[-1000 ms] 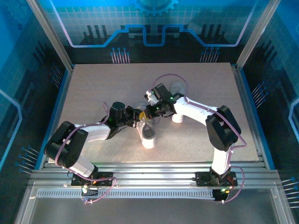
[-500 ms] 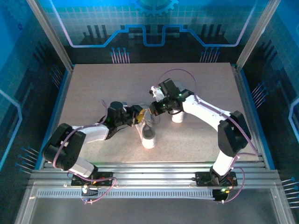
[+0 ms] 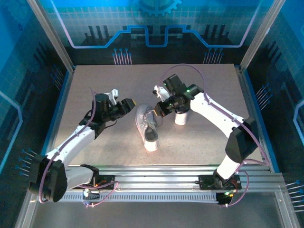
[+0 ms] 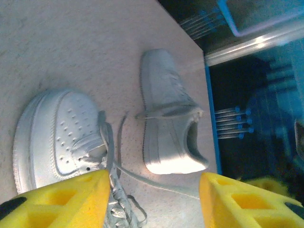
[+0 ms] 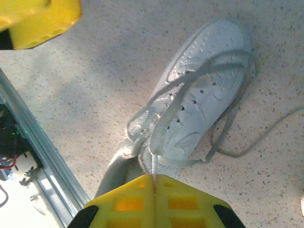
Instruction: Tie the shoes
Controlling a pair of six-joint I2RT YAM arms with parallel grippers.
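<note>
One white shoe (image 3: 146,129) lies mid-table, toe away from the arm bases, with its pale laces loose. My right gripper (image 3: 159,108) hovers over its toe end and is shut on a lace (image 5: 158,152) that rises taut from the shoe (image 5: 204,90) into the closed yellow fingers (image 5: 128,204). My left gripper (image 3: 128,104) stands open just left of the shoe, holding nothing. In the left wrist view the gripper (image 4: 152,199) has the shoe (image 4: 57,133) at its left finger, and a slack lace (image 4: 156,183) crosses the gap. The second shoe (image 4: 168,128) (image 3: 179,118) lies beyond, partly under the right arm.
The grey speckled table (image 3: 95,85) is ringed by a blue edge strip and aluminium frame posts (image 3: 50,35). A metal rail (image 3: 152,171) runs along the near edge by the arm bases. One yellow finger of the left gripper (image 5: 38,19) shows at the right wrist view's top left.
My left gripper has opened and drawn back to the left, away from the shoe. My right gripper has stayed shut on the lace and shifted slightly right and up.
</note>
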